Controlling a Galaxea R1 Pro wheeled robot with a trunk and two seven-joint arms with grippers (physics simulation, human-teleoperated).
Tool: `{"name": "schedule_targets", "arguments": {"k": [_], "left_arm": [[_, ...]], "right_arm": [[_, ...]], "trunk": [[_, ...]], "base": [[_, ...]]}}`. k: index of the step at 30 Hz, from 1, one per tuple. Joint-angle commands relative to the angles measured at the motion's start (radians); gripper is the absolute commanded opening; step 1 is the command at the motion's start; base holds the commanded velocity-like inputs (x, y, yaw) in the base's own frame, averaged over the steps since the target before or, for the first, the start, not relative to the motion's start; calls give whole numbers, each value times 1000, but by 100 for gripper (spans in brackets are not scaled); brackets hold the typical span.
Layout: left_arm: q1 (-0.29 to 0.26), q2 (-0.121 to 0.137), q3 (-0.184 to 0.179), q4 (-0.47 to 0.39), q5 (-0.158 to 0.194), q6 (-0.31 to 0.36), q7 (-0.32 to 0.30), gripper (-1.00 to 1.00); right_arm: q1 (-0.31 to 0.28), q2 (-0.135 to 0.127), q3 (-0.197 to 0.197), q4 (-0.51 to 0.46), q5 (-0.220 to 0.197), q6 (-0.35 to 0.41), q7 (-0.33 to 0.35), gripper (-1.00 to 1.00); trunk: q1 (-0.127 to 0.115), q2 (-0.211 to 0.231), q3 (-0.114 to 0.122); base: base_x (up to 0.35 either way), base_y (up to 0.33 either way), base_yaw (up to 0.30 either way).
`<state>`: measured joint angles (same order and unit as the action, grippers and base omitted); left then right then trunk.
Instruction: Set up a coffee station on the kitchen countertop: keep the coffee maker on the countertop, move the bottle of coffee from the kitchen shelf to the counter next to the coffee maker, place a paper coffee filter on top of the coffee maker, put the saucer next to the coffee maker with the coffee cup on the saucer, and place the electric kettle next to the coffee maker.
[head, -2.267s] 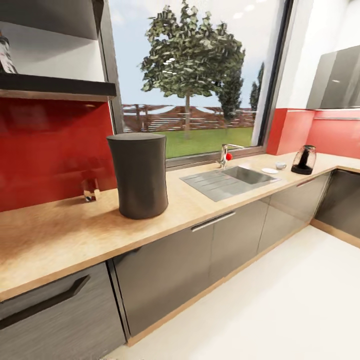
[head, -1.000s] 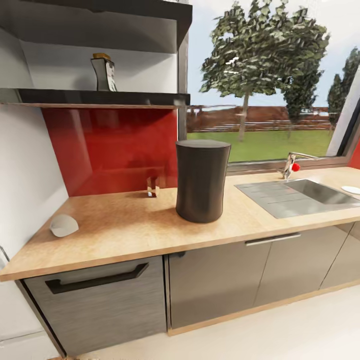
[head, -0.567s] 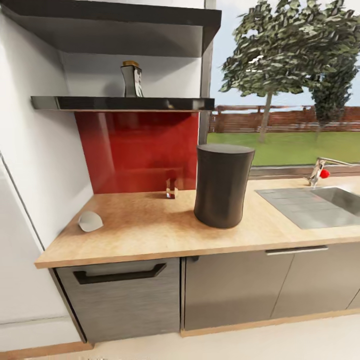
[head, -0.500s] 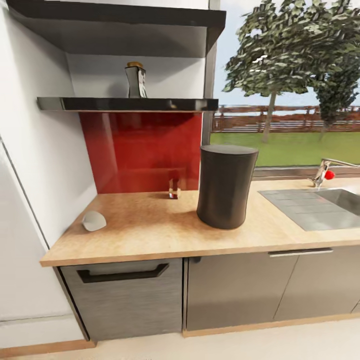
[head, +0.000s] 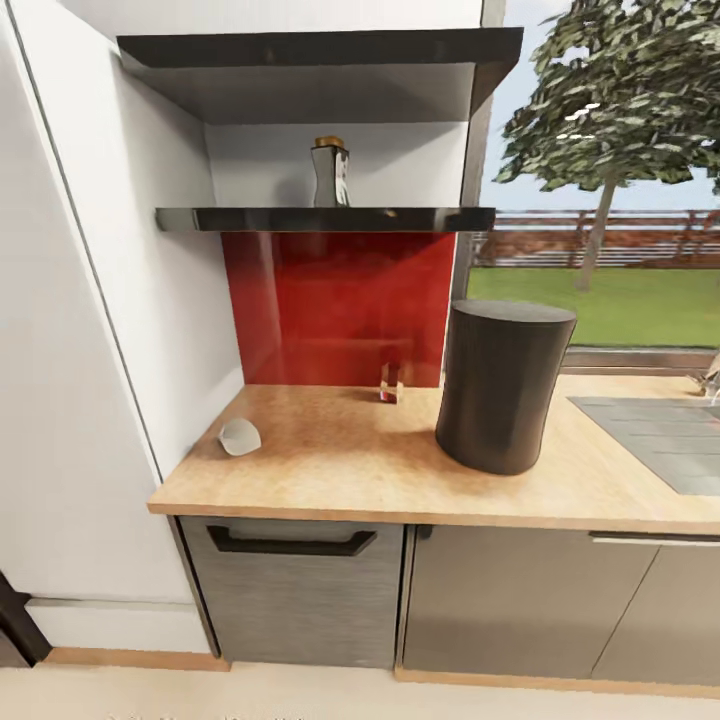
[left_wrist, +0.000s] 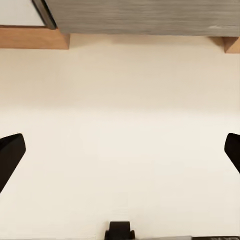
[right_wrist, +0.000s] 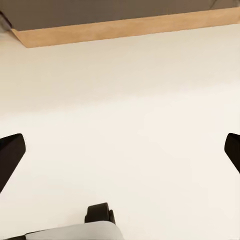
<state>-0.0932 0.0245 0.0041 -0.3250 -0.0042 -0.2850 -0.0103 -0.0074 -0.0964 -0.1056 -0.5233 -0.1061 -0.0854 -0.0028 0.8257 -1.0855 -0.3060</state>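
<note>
Kitchen table (head: 330, 470): coffee maker (head: 503, 387) upright, paper coffee filter (head: 240, 436) near wall. Shelf (head: 320, 219): bottle of coffee (head: 330, 172), label unreadable. Sink (head: 665, 440) cut off. Left hand (left_wrist: 120, 150), right hand (right_wrist: 120, 150) spread, over floor (right_wrist: 125, 100).

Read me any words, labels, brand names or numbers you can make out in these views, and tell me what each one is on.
None can be read.
The bottle of coffee on the kitchen shelf: its label is too blurred to read.
The coffee maker shows no markings.
The small red-and-clear item by the backsplash: no legible text.
</note>
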Motion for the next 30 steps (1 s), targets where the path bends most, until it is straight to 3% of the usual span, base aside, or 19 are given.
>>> {"name": "schedule_targets", "arguments": {"k": [1, 11, 30], "left_arm": [[-1, 0, 0, 1, 0, -3, -1, 100], [-1, 0, 0, 1, 0, -3, -1, 100], [-1, 0, 0, 1, 0, -3, -1, 100]], "right_arm": [[0, 0, 1, 0, -11, -4, 0, 100], [0, 0, 1, 0, -11, -4, 0, 100], [0, 0, 1, -1, -10, -4, 0, 100]], "trunk": [[-4, 6, 2], [-42, 76, 33], [-115, 209, 93]], "base": [[0, 0, 277], [0, 0, 250], [0, 0, 20]]}}
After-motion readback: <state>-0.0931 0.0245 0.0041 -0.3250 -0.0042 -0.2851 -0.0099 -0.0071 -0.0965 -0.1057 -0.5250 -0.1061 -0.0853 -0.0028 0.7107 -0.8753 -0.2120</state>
